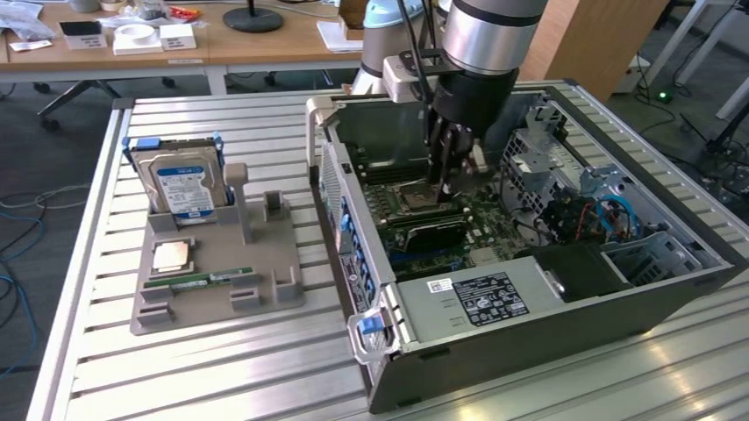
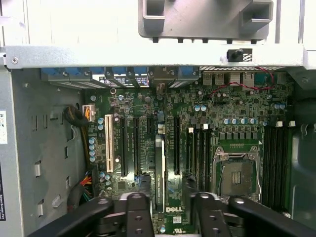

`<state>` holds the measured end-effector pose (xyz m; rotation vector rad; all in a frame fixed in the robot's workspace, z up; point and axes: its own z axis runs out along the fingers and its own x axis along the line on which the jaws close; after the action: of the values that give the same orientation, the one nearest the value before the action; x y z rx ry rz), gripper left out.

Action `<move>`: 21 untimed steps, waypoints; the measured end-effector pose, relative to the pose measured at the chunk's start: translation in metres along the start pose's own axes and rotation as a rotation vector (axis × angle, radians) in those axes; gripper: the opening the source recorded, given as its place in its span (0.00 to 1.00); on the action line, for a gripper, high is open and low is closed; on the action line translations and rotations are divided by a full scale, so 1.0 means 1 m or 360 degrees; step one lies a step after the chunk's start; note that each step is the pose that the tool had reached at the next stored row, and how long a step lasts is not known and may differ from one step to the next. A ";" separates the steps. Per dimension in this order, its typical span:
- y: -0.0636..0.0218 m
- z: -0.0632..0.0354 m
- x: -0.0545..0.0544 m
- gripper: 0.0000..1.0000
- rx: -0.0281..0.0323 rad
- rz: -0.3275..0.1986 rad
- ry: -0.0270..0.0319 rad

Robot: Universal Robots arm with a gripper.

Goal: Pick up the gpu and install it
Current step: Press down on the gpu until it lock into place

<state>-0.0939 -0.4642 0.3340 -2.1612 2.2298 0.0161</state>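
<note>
On the exterior view's left, the grey holder (image 1: pixel 217 294) carries the hard drive (image 1: pixel 181 180), a CPU (image 1: pixel 174 255) and the RAM stick (image 1: pixel 210 280). Its other cradles look bare.

Moving right, I'm reaching down into the open PC case (image 1: pixel 527 324), with my gripper (image 1: pixel 451 180) low over the motherboard (image 1: pixel 439 232).

In the wrist view the gpu (image 2: pixel 159 168) sits directly under me, between my 2 fingers (image 2: pixel 138 212). It stands on edge, looks to be in a slot, and lies nearer 1 finger than the other. Its long axis runs parallel w/ the black slots (image 2: pixel 176 145), 1 end pointing at the case's port wall.

My gripper (image 2: pixel 170 200) is approx half open, w/ a clear gap on 1 side of the card, so I judge no firm hold. Can't tell if the near finger touches it.
</note>
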 end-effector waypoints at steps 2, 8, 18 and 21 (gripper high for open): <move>0.0000 0.0000 0.000 0.37 0.00000 0.0000 0.00000; 0.0000 0.0000 0.000 0.11 0.00001 0.0000 0.00000; 0.0001 0.0047 0.000 0.11 -0.00001 0.0000 0.00003; 0.0002 0.0102 0.000 0.11 0.00001 0.0000 0.00010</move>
<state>-0.0938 -0.4643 0.3238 -2.1616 2.2301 0.0154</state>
